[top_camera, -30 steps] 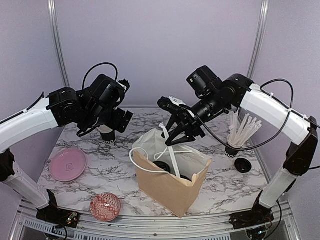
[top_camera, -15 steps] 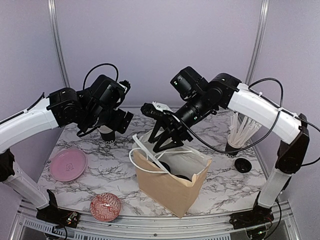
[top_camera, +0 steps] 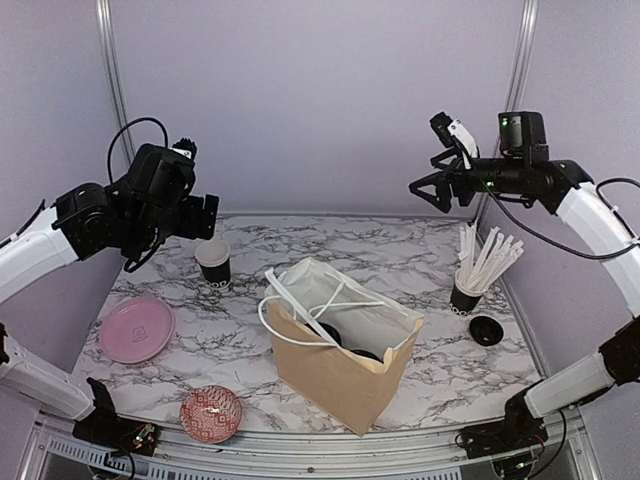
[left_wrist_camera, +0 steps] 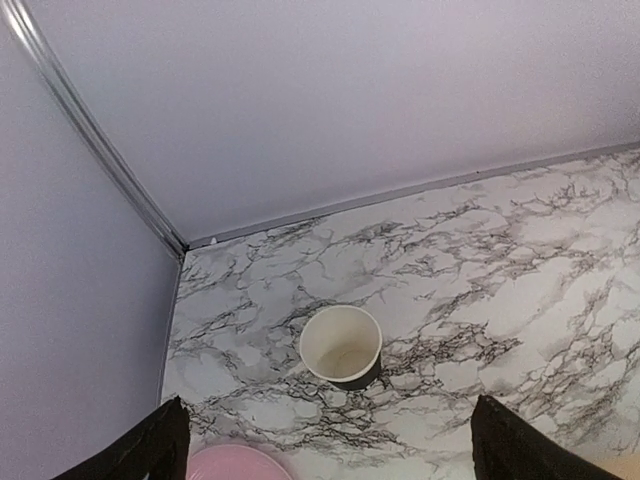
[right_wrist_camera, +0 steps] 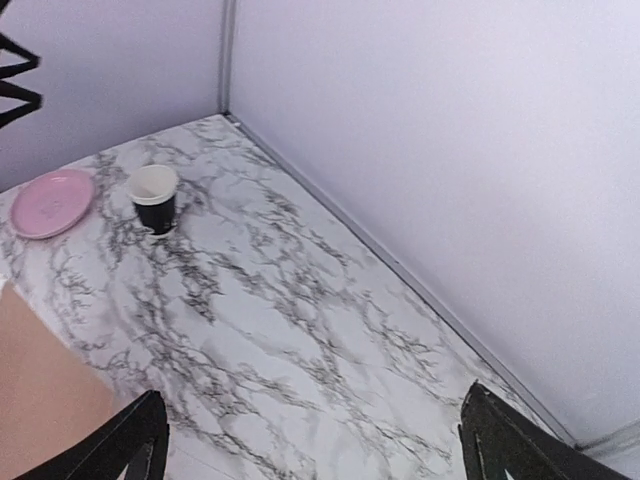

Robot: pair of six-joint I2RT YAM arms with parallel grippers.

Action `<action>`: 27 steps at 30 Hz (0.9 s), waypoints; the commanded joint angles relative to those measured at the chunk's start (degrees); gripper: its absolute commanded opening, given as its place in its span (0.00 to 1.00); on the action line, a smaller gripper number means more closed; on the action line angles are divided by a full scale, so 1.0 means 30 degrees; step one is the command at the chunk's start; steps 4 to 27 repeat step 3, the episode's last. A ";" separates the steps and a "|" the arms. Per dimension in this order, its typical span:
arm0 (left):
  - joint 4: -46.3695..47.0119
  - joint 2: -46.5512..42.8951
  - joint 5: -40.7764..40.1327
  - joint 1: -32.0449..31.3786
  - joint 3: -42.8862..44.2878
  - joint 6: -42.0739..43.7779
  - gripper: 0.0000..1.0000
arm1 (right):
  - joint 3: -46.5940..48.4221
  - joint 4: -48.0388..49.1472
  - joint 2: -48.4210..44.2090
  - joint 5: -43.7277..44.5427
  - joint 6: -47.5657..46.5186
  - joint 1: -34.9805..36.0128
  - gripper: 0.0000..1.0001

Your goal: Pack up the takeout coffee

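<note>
Standing upright, coffee cup [top_camera: 213, 265] mouth-up

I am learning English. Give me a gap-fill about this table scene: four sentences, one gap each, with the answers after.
1. One takeout coffee cup stands upright on the table, outside the ___ paper bag.
2. The white straws stand in a black cup beside a small black ___.
3. The plate on the left side is ___ in colour.
4. The left gripper and the right gripper are both ___, holding nothing.

Answers: brown; lid; pink; open
</note>
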 commanded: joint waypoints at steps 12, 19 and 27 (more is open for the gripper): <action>0.5061 -0.3086 -0.0472 0.1436 -0.3230 0.0592 0.99 | -0.2393 0.6270 -0.0826 0.7647 0.3841 -0.0655 0.99; 0.5061 -0.3086 -0.0472 0.1436 -0.3230 0.0592 0.99 | -0.2393 0.6270 -0.0826 0.7647 0.3841 -0.0655 0.99; 0.5061 -0.3086 -0.0472 0.1436 -0.3230 0.0592 0.99 | -0.2393 0.6270 -0.0826 0.7647 0.3841 -0.0655 0.99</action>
